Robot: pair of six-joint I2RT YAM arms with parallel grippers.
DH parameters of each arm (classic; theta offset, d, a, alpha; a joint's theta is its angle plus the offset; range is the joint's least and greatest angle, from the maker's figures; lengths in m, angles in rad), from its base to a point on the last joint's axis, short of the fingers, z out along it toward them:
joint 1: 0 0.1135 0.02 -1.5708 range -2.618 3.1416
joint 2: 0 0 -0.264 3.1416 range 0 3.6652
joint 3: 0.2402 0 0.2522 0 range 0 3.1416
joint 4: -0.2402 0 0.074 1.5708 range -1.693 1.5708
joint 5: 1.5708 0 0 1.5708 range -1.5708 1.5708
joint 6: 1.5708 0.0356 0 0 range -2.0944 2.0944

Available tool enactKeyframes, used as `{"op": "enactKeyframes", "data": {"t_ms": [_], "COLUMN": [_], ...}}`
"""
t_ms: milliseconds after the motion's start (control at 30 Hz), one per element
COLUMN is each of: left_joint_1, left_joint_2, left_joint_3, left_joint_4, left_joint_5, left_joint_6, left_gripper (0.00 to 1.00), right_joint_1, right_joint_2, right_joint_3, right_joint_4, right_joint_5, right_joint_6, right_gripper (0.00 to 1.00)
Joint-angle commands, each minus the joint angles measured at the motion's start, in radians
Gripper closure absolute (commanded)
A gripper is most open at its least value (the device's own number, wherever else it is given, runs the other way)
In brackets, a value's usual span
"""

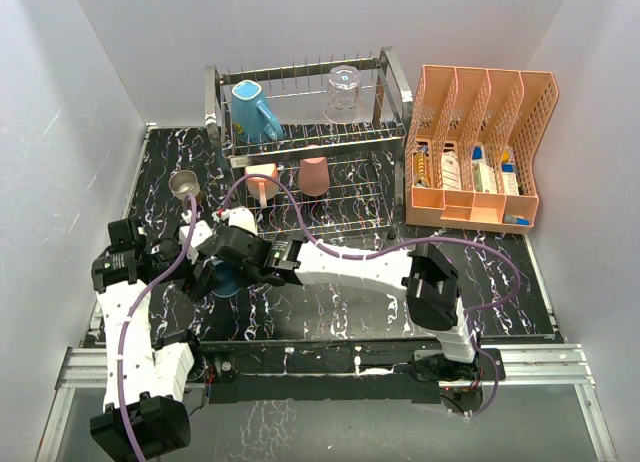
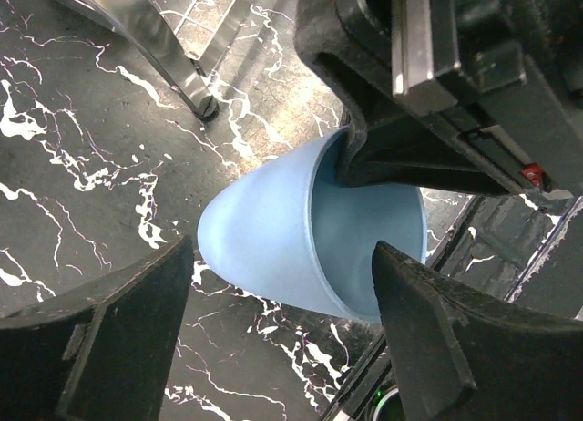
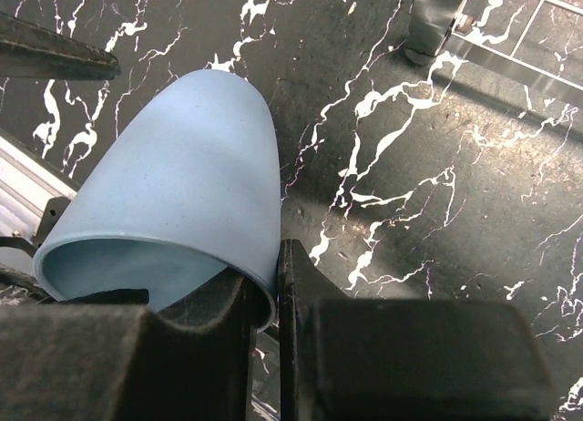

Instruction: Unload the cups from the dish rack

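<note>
Pinches the rim of the blue cup (image 3: 182,157) with the right gripper (image 3: 273,289), one finger inside the mouth, the other pressed on the outer wall. Holds that cup tilted, rounded base pointing away from the wrist, over the black marble table (image 1: 330,307) just off the front-left corner of the rack (image 1: 392,80); cannot tell whether the base touches the table. Flanks the same cup with the left gripper (image 2: 282,257), fingers spread wide on either side, touching nothing. Leaves five more to note: tan cup (image 1: 184,185) upright on the table left of the rack, teal mug (image 1: 255,110) and upturned glass (image 1: 343,92) on the upper tier, pink mug (image 1: 262,177) and red cup (image 1: 314,175) side by side on the lower tier. Puts the orange organiser (image 1: 480,147) just right of the rack
</note>
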Motion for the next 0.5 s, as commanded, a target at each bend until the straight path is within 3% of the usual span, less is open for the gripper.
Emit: {"op": "enactKeyframes", "data": {"t_ms": [0, 333, 467], "left_joint_1": [0.001, 0.001, 0.001], "left_joint_2": [0.012, 0.019, 0.031], "left_joint_3": [-0.017, -0.057, -0.067], "left_joint_4": [0.087, 0.168, 0.167], "left_joint_5": [-0.017, -0.095, -0.109], "left_joint_6": [-0.040, -0.101, -0.096], "left_gripper": [0.27, 0.54, 0.74], "right_joint_1": [-0.007, -0.007, -0.007], "right_joint_2": [-0.049, -0.153, -0.165], "right_joint_3": [0.022, -0.142, -0.157], "right_joint_4": [0.102, 0.381, 0.435], "right_joint_5": [-0.051, -0.199, -0.222], "right_joint_6": [0.042, 0.188, 0.215], "right_gripper": [0.92, 0.90, 0.88]}}
